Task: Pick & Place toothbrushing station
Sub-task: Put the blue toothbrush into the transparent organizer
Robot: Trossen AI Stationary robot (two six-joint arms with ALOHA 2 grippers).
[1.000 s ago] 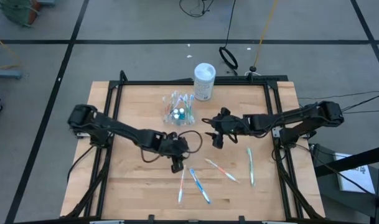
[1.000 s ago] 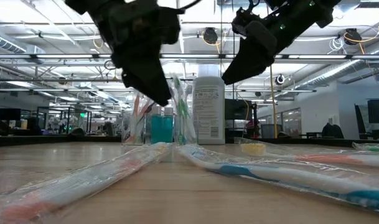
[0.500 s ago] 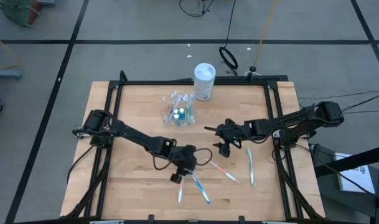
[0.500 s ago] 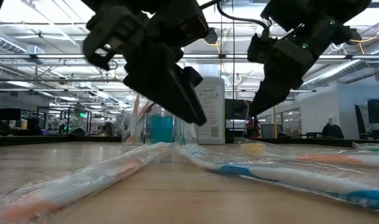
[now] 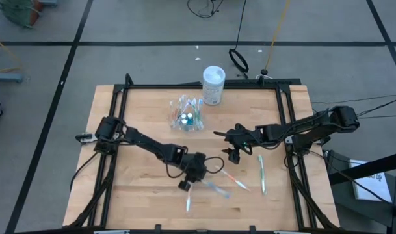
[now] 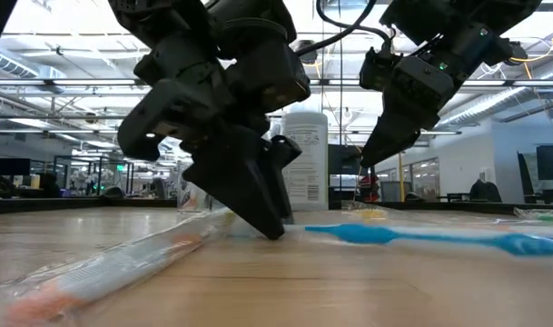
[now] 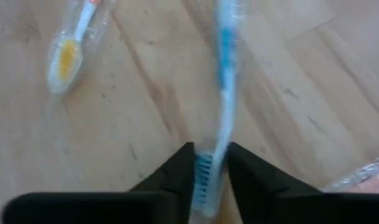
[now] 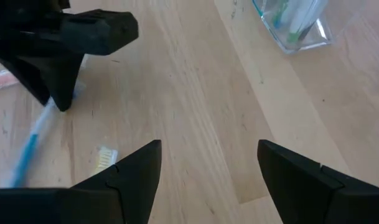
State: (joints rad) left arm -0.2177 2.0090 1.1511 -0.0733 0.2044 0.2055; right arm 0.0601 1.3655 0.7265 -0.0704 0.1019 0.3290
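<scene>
From above, the left gripper (image 5: pixel 186 184) is low over the wooden table (image 5: pixel 139 195) near its front middle, at one end of a wrapped blue-and-white toothbrush (image 5: pixel 216 189). The right gripper (image 5: pixel 232 155) hovers further back, and the small clear plastic cup (image 5: pixel 187 115) of toothbrushes stands before a tall white cylindrical container (image 5: pixel 213 85).

At table level, the left gripper's fingertips touch the wood on that brush's end, its blue handle (image 6: pixel 421 239) reaching sideways. The container's label (image 6: pixel 305 168) print is unreadable.

The left wrist camera shows the grip: both fingers (image 7: pixel 177 171) are nearly closed on the brush's bristle end (image 7: pixel 203 180). An orange-headed wrapped toothbrush (image 7: pixel 70 50) lies apart.

The right wrist camera shows its own fingers (image 8: pixel 133 171) spread wide, holding nothing.
</scene>
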